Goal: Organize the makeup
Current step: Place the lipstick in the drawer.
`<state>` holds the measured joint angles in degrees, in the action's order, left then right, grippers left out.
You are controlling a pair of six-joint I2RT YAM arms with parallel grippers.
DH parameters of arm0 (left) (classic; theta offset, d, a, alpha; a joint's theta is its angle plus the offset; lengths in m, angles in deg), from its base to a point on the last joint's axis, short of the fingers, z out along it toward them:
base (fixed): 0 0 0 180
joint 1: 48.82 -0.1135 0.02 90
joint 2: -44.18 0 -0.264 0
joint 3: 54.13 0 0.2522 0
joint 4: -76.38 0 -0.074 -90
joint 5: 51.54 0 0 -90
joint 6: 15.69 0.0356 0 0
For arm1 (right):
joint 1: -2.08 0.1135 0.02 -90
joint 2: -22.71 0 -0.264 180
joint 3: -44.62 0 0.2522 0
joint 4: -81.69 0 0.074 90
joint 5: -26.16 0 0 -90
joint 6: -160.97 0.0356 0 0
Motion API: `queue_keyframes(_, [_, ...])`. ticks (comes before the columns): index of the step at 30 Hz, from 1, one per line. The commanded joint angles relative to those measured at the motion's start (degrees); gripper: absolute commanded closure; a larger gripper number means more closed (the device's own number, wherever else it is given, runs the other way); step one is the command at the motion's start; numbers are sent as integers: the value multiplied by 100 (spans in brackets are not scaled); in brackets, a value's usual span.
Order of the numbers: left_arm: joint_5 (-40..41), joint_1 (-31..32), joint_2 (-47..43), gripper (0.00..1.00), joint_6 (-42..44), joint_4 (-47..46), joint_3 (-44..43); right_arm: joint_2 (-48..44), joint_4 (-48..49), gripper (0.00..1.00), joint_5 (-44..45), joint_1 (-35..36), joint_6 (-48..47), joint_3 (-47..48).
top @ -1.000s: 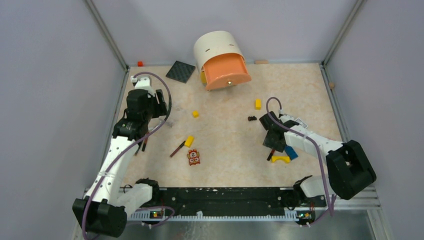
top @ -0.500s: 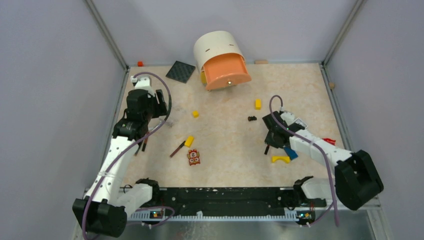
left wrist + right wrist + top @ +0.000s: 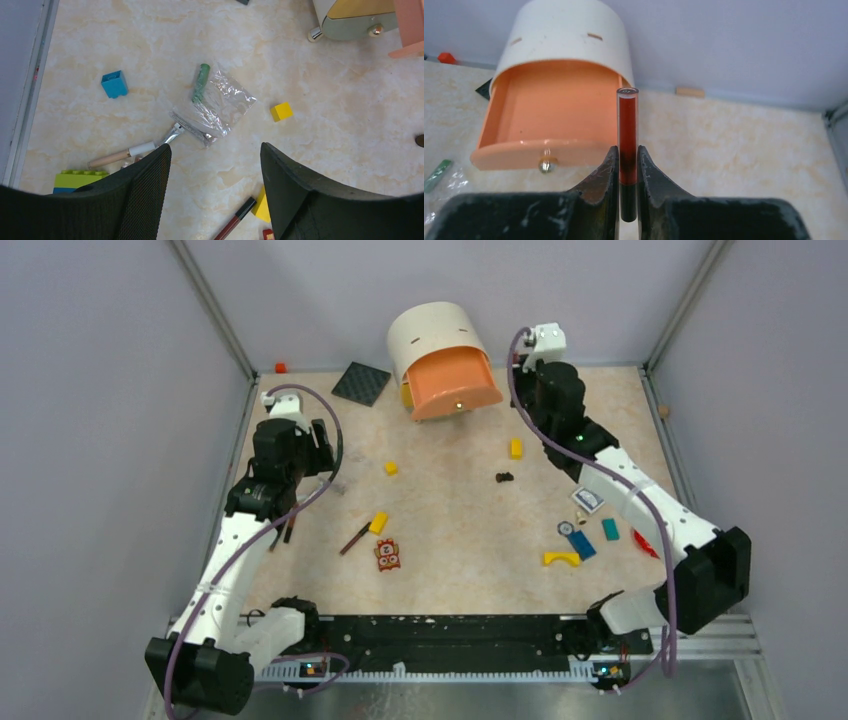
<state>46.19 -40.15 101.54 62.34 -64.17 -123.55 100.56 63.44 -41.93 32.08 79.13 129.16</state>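
Observation:
My right gripper is shut on a red stick with a dark cap, held upright in the air in front of and right of the open orange drawer. In the top view this gripper is at the back, beside the drawer unit. My left gripper is open and empty above the table's left side. Below it lie a green tube, a clear wrapper, a beige and white pencil and a dark red stick. A black square compact lies at the back left. A small white box lies on the right.
Yellow blocks and an owl tile lie mid-table. A yellow arch, blue and teal pieces and a red item lie right. A blue block and green brick lie left.
My right arm has risen from the table's right side and swung to the back beside the drawer, carrying the red stick. Small items it covered now show. The left arm has not moved.

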Motion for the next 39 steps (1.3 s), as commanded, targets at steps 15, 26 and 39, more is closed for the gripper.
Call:
queue_keyframes(15, [-39,-32,-138,29,37,-205,11,2613,-111,100,-3843,-275,-5984,3183])
queue_keyframes(26, [-20,-32,-130,29,36,-200,11,3774,-2396,99,-4542,-161,-7137,4793])
queue_keyframes(39, [-49,-32,-97,29,36,-205,11,4362,-2033,71,-3997,6,-6875,5281])
